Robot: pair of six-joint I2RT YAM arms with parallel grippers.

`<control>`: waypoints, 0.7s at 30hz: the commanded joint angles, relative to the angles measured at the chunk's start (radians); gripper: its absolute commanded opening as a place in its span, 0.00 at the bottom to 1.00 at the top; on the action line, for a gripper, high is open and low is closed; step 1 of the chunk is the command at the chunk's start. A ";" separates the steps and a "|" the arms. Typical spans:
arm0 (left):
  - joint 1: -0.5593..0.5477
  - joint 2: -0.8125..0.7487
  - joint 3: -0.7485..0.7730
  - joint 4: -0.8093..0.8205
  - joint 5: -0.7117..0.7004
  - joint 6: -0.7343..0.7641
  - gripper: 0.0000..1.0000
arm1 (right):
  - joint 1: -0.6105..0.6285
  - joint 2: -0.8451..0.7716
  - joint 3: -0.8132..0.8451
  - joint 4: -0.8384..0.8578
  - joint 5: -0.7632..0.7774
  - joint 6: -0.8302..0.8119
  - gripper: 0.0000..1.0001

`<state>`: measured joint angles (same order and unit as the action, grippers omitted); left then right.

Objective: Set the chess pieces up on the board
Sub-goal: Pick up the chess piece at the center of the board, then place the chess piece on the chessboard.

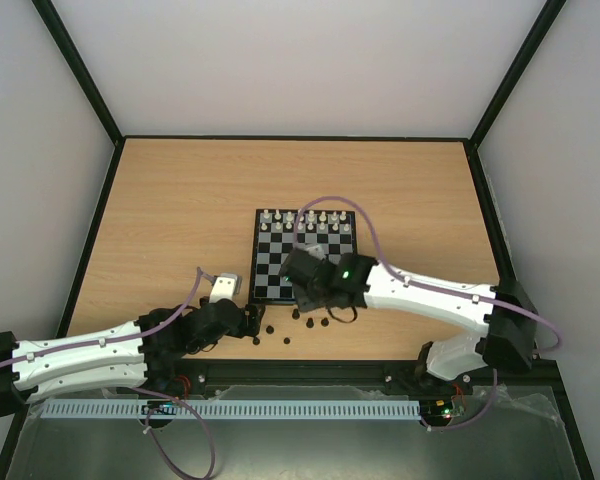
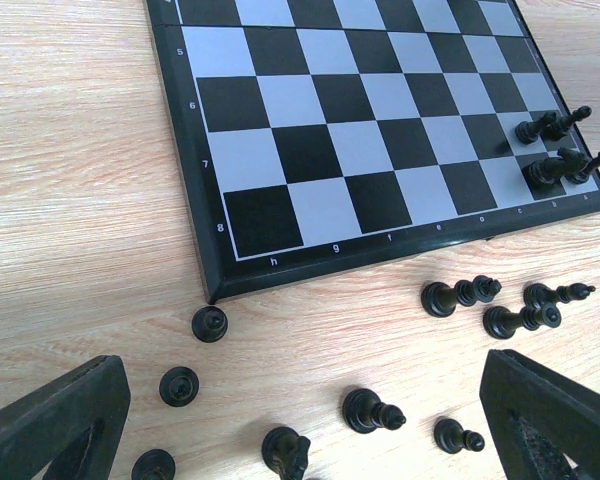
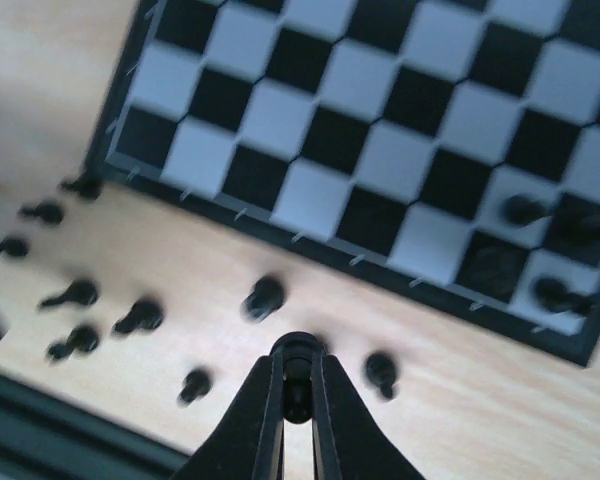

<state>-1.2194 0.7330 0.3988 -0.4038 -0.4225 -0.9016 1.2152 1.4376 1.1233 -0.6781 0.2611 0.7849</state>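
Note:
The board point(image 1: 280, 262) lies mid-table, with white pieces point(image 1: 310, 218) on its far rows. Several black chess pieces point(image 2: 370, 410) stand on the wood just in front of the board's near edge; a few more black pieces point(image 2: 552, 165) stand on its near right corner squares. My right gripper point(image 3: 297, 385) is shut on a black chess piece point(image 3: 297, 355), held above the wood beside the board's near edge point(image 3: 310, 245). My left gripper point(image 2: 310, 440) is open and empty, low over the loose pieces, with its fingers point(image 2: 50, 420) on either side of them.
A small white block point(image 1: 224, 286) left of the board is part of the left arm's wrist. The table's near edge has a black rail point(image 1: 300, 372). Dark frame posts run along both sides.

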 commanded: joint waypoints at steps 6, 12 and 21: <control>-0.009 0.020 0.005 -0.012 -0.019 0.000 0.99 | -0.255 0.080 0.028 -0.040 -0.018 -0.191 0.05; -0.009 0.012 0.005 -0.021 -0.025 -0.006 0.99 | -0.337 0.183 0.035 0.034 -0.085 -0.248 0.05; -0.009 0.018 0.005 -0.023 -0.028 -0.010 0.99 | -0.349 0.289 0.052 0.055 -0.074 -0.263 0.05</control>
<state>-1.2194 0.7490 0.3988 -0.4042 -0.4255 -0.9028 0.8703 1.6932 1.1477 -0.6117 0.1871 0.5449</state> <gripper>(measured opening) 0.989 0.066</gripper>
